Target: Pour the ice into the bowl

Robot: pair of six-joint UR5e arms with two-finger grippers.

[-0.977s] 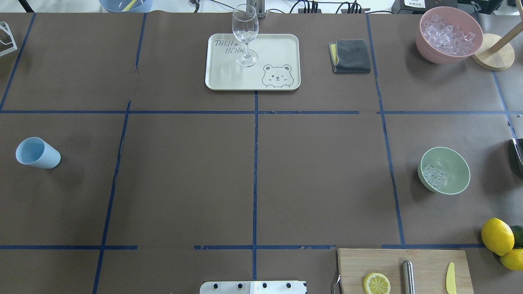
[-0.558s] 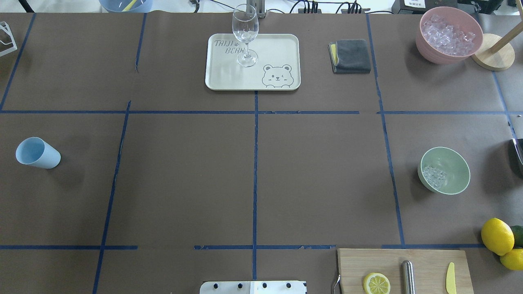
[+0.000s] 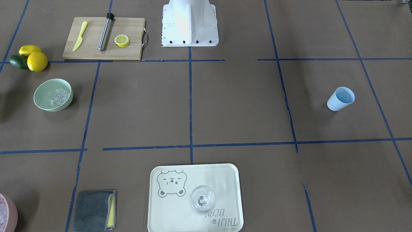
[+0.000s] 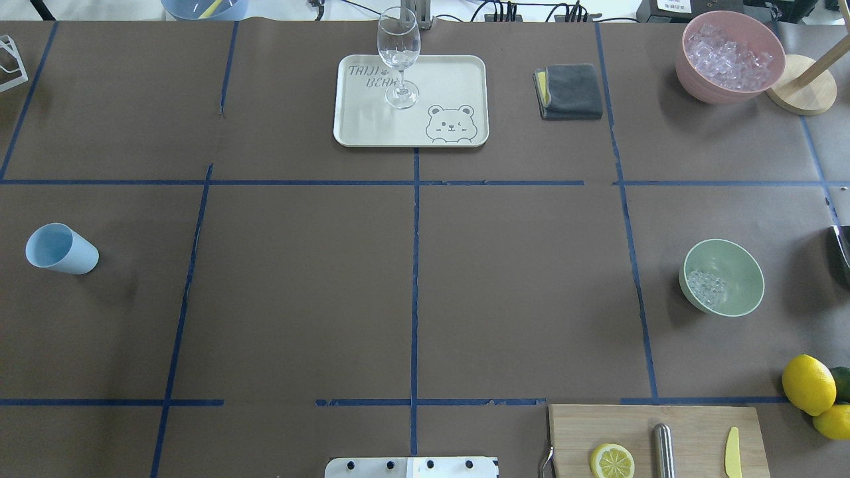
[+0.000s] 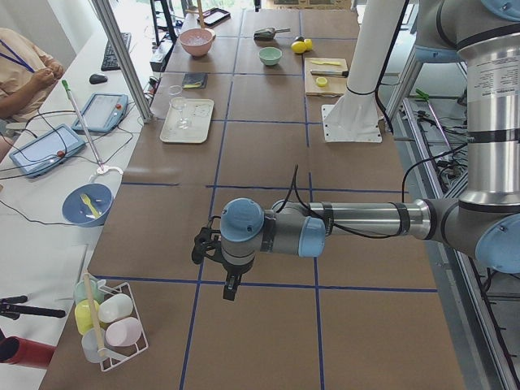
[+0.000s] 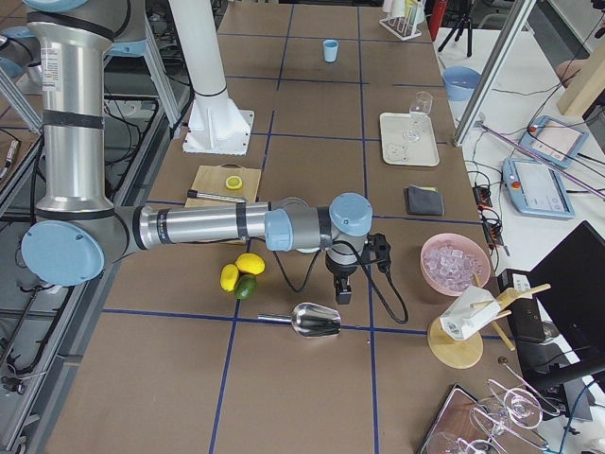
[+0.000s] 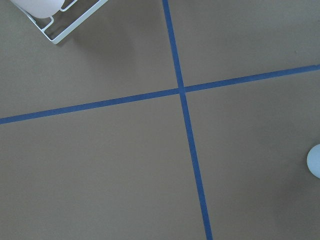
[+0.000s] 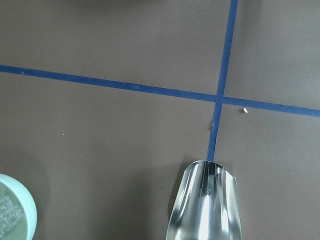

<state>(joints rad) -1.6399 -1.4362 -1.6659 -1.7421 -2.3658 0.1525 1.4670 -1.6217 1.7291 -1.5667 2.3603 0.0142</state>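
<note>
The pale mint-green bowl [image 4: 740,275] stands on the table's right side, and a small cluster of clear ice [image 4: 706,287] lies in it. It also shows in the front view [image 3: 43,96] with the ice [image 3: 60,95], and at the right wrist view's lower left corner [image 8: 17,210]. My right gripper [image 6: 342,291] shows in the exterior right view, hanging just above a metal scoop [image 6: 317,320] that lies on the table. My left gripper [image 5: 230,284] shows only in the exterior left view, over bare table. I cannot tell whether either is open or shut.
A pink bowl [image 4: 694,76] full of ice stands at the far right. A blue cup [image 4: 61,249] stands at the left. A wine glass [image 4: 399,56] stands on a tray [image 4: 451,86]. A cutting board [image 4: 690,425], lemons [image 4: 807,384] and a cloth [image 4: 570,91] are also there.
</note>
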